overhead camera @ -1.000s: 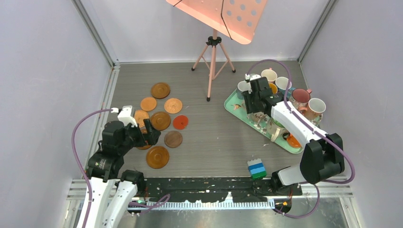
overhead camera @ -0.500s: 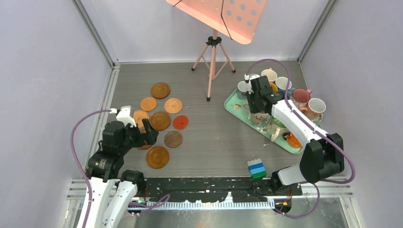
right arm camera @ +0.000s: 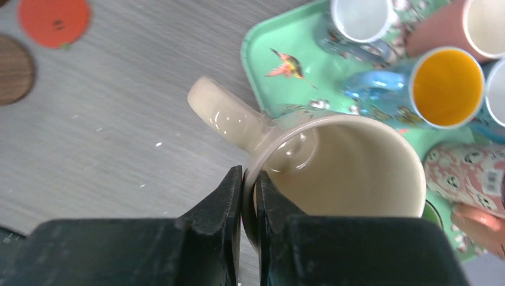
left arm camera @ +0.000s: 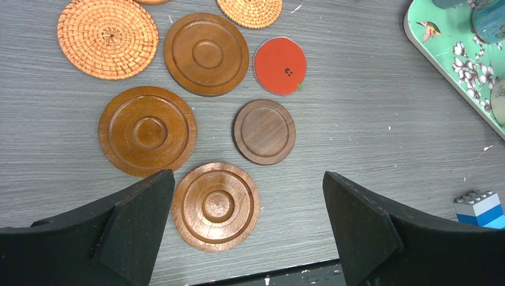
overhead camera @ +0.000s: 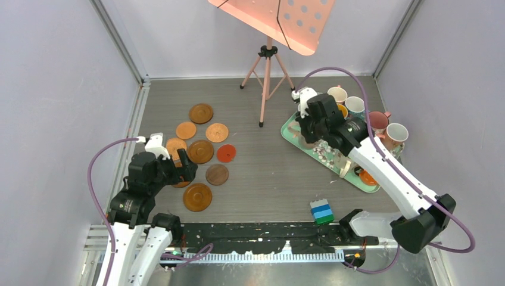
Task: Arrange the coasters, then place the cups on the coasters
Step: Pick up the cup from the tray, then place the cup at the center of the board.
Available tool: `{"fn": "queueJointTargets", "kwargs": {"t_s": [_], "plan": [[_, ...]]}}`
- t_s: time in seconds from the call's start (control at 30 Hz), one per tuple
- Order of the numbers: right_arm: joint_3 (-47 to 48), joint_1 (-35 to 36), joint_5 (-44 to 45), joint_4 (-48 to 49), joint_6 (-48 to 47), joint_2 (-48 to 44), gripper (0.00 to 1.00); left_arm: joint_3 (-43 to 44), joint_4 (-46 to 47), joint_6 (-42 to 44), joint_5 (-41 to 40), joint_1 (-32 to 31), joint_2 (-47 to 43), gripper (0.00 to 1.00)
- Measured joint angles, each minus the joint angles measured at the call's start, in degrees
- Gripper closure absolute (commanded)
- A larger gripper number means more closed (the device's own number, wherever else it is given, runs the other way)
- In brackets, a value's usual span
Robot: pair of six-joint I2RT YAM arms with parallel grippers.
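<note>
Several round coasters lie at the left of the table: brown grooved ones (overhead camera: 197,196), a small dark one (overhead camera: 217,174), a red one (overhead camera: 225,153) and woven orange ones (overhead camera: 217,131). My left gripper (overhead camera: 181,164) hangs open above them. A grooved brown coaster (left arm camera: 215,205) shows between its fingers, which touch nothing. My right gripper (right arm camera: 249,179) is shut on the rim of a cream cup (right arm camera: 351,167), next to its handle, at the left corner of the mint tray (right arm camera: 262,47). More cups stand on the tray: an orange-lined one (right arm camera: 448,86), a white-lined one (right arm camera: 360,18), a pink one (overhead camera: 377,120).
A pink music stand on a tripod (overhead camera: 266,77) stands at the back middle. A stack of blue, green and white toy bricks (overhead camera: 322,211) sits near the front edge. Grey walls close in the left, right and back sides.
My right gripper has shut on the cream cup's rim, and the arm has risen and shifted slightly left. The left arm has stayed still.
</note>
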Motion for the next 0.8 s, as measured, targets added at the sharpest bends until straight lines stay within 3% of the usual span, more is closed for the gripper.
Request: {"fn": "queueJointTargets", "kwargs": {"t_s": [0.43,0.8], "plan": [[-6.6,25.1,0.0,0.2,8.5,-2.9,0.95,0.0,-0.1,-0.6,-0.4,0.0,-0.1,0.01],[-8.6,40.2,3.7,4.7,14.2,7.0,0.89,0.0,-1.0,-0.8,-0.7,0.0,0.3,0.01]]}}
